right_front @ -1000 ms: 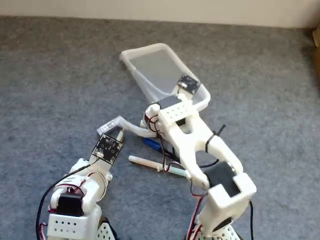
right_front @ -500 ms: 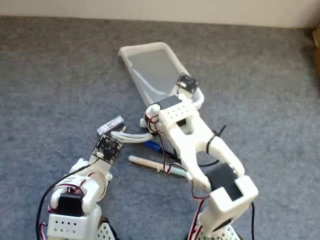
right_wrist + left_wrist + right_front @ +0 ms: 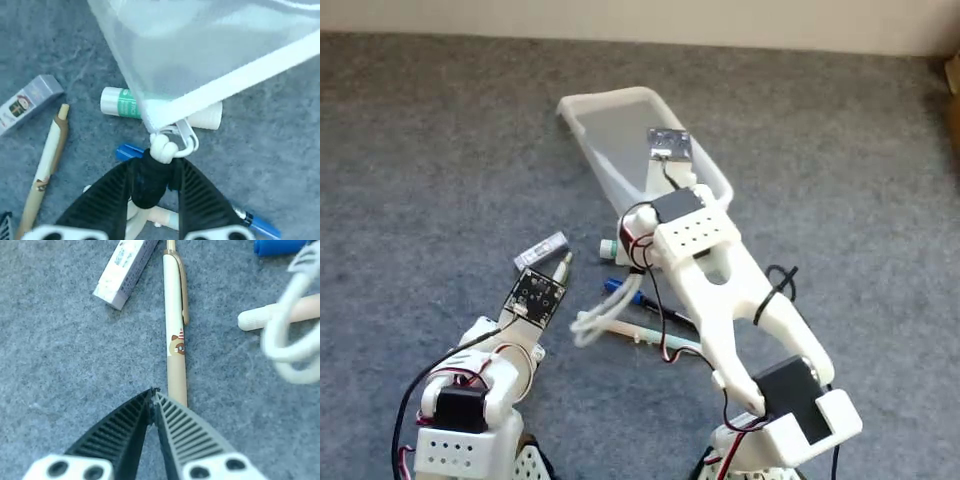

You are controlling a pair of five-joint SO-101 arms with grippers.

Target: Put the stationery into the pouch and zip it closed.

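Note:
The translucent pouch (image 3: 625, 135) lies open at the far middle, its zipper end (image 3: 165, 122) close to my right gripper (image 3: 152, 167). That gripper is shut on the zipper pull's white cord (image 3: 161, 147), which loops onto the carpet (image 3: 598, 318). My left gripper (image 3: 152, 395) is shut and holds nothing, its tip at the end of a beige pen (image 3: 175, 335). Loose around them lie an eraser box (image 3: 542, 246), a glue stick (image 3: 120, 102), a blue pen (image 3: 620, 285) and a cream pen (image 3: 645, 333).
Grey carpet (image 3: 430, 150) covers the whole surface, with free room to the left and far right. The right arm's body (image 3: 720, 280) hangs over the pens. A pale wall edge (image 3: 620, 20) runs along the back.
The right arm has swung its wrist toward the pouch. The white cord, stretched out leftward before, now hangs in a loop nearer the cream pen. The left arm is still.

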